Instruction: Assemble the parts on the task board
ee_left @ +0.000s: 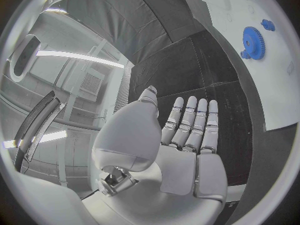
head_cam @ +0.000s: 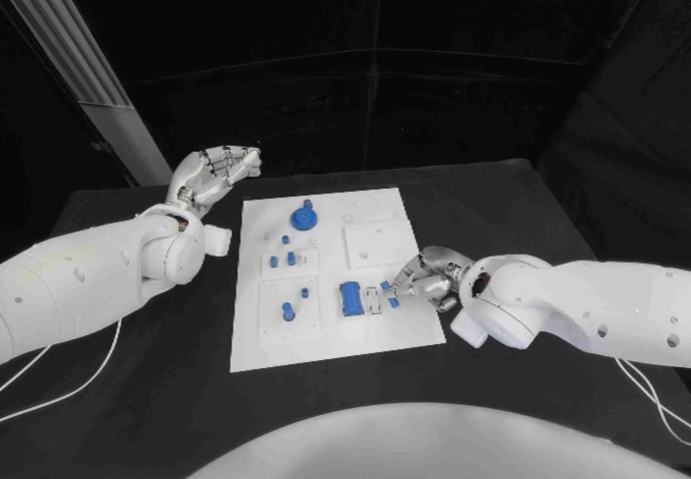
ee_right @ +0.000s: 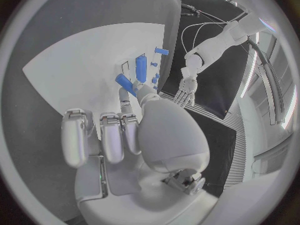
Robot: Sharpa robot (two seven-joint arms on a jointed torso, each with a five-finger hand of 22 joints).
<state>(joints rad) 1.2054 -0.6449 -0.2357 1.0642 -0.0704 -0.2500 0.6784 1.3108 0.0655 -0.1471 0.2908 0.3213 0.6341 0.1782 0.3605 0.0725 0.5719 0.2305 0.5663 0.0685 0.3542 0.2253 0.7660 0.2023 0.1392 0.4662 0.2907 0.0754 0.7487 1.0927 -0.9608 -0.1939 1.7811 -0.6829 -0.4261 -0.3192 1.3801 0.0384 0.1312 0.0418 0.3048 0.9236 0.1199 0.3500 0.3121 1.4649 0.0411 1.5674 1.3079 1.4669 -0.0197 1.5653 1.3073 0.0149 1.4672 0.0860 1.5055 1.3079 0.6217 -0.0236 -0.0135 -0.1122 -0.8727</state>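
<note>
Two white arms reach over the black table [head_cam: 144,399] in the head view, one from each side of the flat white task board [head_cam: 325,344] lying in the middle. The left hand [head_cam: 219,172] is raised off the board's far left corner, fingers together and extended, holding nothing. The right hand [head_cam: 422,282] sits low at the board's right edge, its fingers pinching a small blue part [head_cam: 388,295] just beside a larger upright blue block [head_cam: 352,300]. One round blue gear [head_cam: 304,217] lies near the board's far end, and several tiny blue pieces sit in the recesses along the left side; their exact number cannot be told.

From the left wrist, the left hand [ee_left: 187,135] shows a flat, bare palm with straight fingers side by side, over black table; the blue gear [ee_left: 254,43] lies on the board well beyond.

From the right wrist, the right hand [ee_right: 134,135] has its thumb and a finger closed on the blue part [ee_right: 125,82], beside the blue block [ee_right: 141,68], other fingers curled.
</note>
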